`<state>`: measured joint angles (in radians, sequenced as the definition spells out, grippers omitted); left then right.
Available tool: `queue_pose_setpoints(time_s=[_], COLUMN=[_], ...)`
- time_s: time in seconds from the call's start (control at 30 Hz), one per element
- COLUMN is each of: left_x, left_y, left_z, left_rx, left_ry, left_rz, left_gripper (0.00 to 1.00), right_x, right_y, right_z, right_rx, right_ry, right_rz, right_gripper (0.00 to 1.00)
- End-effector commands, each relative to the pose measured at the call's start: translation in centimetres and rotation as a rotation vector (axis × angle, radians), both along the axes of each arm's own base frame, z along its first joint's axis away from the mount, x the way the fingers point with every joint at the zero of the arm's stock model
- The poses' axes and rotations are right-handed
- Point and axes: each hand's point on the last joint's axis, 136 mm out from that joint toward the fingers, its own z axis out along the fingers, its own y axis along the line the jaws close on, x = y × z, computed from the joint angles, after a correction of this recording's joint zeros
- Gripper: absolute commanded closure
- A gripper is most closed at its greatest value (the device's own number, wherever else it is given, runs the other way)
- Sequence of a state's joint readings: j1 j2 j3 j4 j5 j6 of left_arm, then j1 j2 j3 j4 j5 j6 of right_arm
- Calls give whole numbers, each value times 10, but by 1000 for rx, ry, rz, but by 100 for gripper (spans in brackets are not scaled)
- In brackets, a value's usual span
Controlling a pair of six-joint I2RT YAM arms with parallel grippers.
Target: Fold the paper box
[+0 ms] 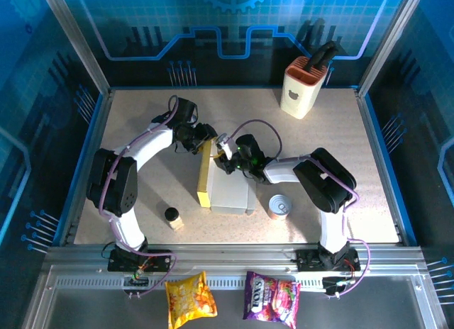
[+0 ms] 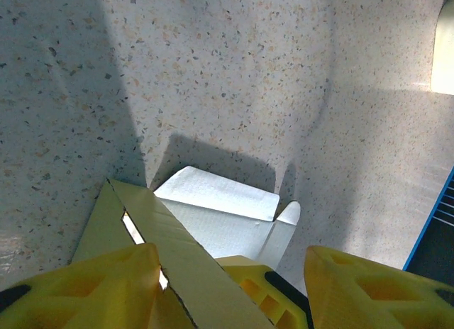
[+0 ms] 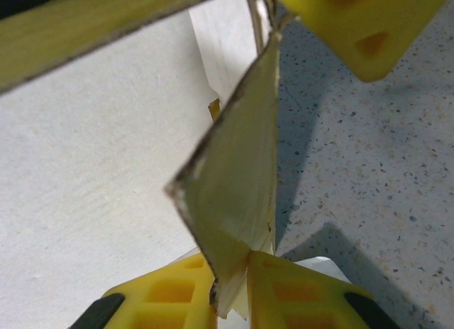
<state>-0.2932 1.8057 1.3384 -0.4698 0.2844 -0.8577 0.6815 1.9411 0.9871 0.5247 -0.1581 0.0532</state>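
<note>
The paper box [image 1: 230,194] lies mid-table, grey-white inside facing up, with a yellow side wall [image 1: 204,174] standing along its left edge. My left gripper [image 1: 206,139] hovers at the box's far end. In the left wrist view it [image 2: 233,252] is open, and the yellow wall [image 2: 184,258] passes between its fingers, close to the left finger [image 2: 78,286]. My right gripper [image 1: 225,153] is just right of it over the far end. In the right wrist view it [image 3: 237,261] is shut on an upright yellow flap [image 3: 234,173] of the box.
A cream knife block [image 1: 303,88] stands at the back right. A tin can [image 1: 280,205] sits just right of the box, and a small dark-capped bottle [image 1: 172,217] to its front left. Two snack bags [image 1: 189,299] [image 1: 271,295] lie below the table's front rail.
</note>
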Motion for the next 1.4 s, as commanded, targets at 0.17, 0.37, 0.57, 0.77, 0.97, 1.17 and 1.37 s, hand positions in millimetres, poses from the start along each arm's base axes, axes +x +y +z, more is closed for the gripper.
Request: queue_pose_setpoints(time_s=[0.17, 0.37, 0.57, 0.77, 0.97, 1.17, 1.37], left_x=[-26, -37, -44, -45, -47, -50, -53], left_y=[-14, -14, -14, -16, -19, -22, -25], left_z=[1, 8, 7, 6, 3, 1, -2], left_rx=[-7, 9, 15, 14, 5, -4, 15], left_ry=[42, 32, 43, 44, 45, 33, 32], left_rz=[-89, -125, -131, -137, -149, -182, -246], left_gripper=[41, 41, 39, 43, 49, 53, 53], right_x=[1, 2, -8, -19, -24, -24, -23], right_y=[20, 17, 26, 34, 38, 38, 30], right_z=[48, 44, 48, 57, 60, 61, 64], right_rx=[110, 98, 133, 185, 209, 198, 168], right_ry=[-93, -86, -84, -83, -77, -79, -79], right_rz=[44, 36, 110, 180, 215, 221, 224], right_gripper=[92, 94, 88, 83, 81, 79, 72])
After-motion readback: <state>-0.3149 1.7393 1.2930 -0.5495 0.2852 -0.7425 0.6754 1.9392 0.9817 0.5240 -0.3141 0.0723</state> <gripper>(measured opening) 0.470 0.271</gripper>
